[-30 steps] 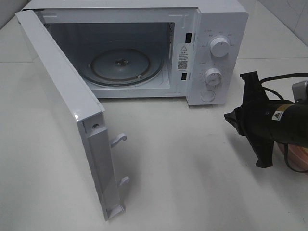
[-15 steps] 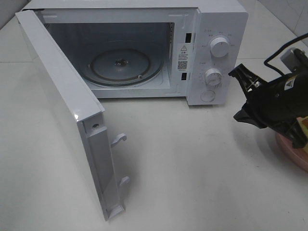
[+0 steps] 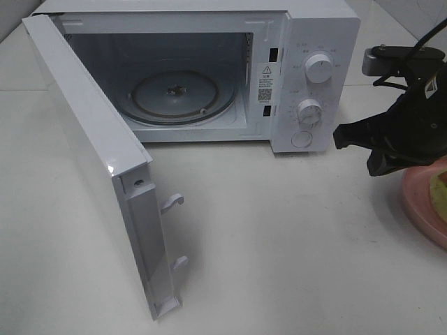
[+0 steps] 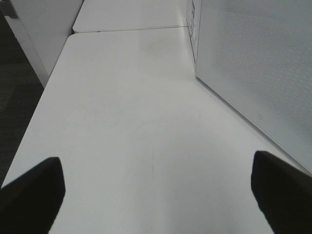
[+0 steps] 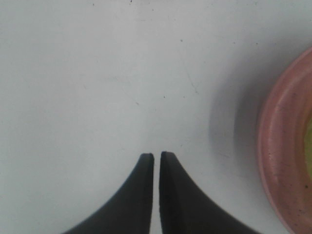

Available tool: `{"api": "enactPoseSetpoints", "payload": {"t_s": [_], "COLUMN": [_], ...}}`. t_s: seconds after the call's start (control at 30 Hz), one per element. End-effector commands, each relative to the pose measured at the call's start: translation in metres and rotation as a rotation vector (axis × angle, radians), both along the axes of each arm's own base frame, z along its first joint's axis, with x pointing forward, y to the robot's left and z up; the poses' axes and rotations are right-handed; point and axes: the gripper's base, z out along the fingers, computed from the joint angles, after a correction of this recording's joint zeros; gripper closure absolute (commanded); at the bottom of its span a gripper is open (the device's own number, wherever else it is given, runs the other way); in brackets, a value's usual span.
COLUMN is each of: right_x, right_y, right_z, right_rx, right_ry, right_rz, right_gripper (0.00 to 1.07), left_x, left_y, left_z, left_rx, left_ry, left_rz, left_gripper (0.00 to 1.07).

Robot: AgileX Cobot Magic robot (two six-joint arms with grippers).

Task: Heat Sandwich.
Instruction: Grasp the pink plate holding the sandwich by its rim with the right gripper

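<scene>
Left gripper [image 4: 156, 168]: fingers are being held wide apart, empty, parked aside.
Door [image 3: 91, 153]: being left open so the turntable [image 3: 183, 96] is reachable.
Right gripper [image 5: 157, 156]: fingers being held nearly together, grasping nothing, just beside the plate [image 3: 419, 202].
Sandwich [image 3: 440, 185]: seemingly being carried on that plate, mostly cropped.

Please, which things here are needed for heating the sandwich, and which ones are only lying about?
Needed: sandwich, its pink plate, microwave with door open, turntable, right hand beside the plate.
Just there: left hand, open above the table.
</scene>
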Motion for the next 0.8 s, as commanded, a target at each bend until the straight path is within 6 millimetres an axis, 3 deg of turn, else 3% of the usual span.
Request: {"api": "enactPoseSetpoints", "payload": {"t_s": [0.03,0.13,0.17,0.23,0.33,0.37,0.43,0.47,0.57,0.8], "right_x": [-0.002,-0.001,0.0,0.0,0.0,0.0,0.001,0.002,0.002,0.007], "right_y": [-0.004,-0.011,-0.018,-0.021,-0.034,-0.034,-0.043,-0.046,-0.054,-0.071], "right_z": [0.007,0.013,0.015,0.015,0.016,0.016,0.016,0.016,0.016,0.013], "right_rx": [-0.047,-0.066,-0.079,-0.085,-0.105,-0.105,-0.109,-0.111,-0.119,-0.094], "right_ry": [0.044,0.083,0.103,0.112,0.139,0.139,0.145,0.146,0.147,0.137], "right_rz": [0.059,0.069,0.073,0.073,0.09,0.09,0.1,0.1,0.107,0.04], "right_gripper": [0.95,0.88,0.8,0.74,0.42,0.42,0.18,0.12,0.04,0.07], "left_x": [-0.004,-0.004,-0.004,-0.004,-0.004,-0.004,-0.004,-0.004,-0.004,-0.004], "left_y": [-0.001,-0.001,-0.001,-0.001,-0.001,-0.001,-0.001,-0.001,-0.001,-0.001], "left_z": [0.0,0.0,0.0,0.0,0.0,0.0,0.0,0.0,0.0,0.0], "left_rx": [-0.008,-0.008,-0.008,-0.008,-0.008,-0.008,-0.008,-0.008,-0.008,-0.008], "left_ry": [-0.029,-0.029,-0.029,-0.029,-0.029,-0.029,-0.029,-0.029,-0.029,-0.029], "left_rz": [-0.003,-0.003,-0.003,-0.003,-0.003,-0.003,-0.003,-0.003,-0.003,-0.003], "left_gripper": [0.09,0.09,0.09,0.09,0.09,0.09,0.09,0.09,0.09,0.09]}}
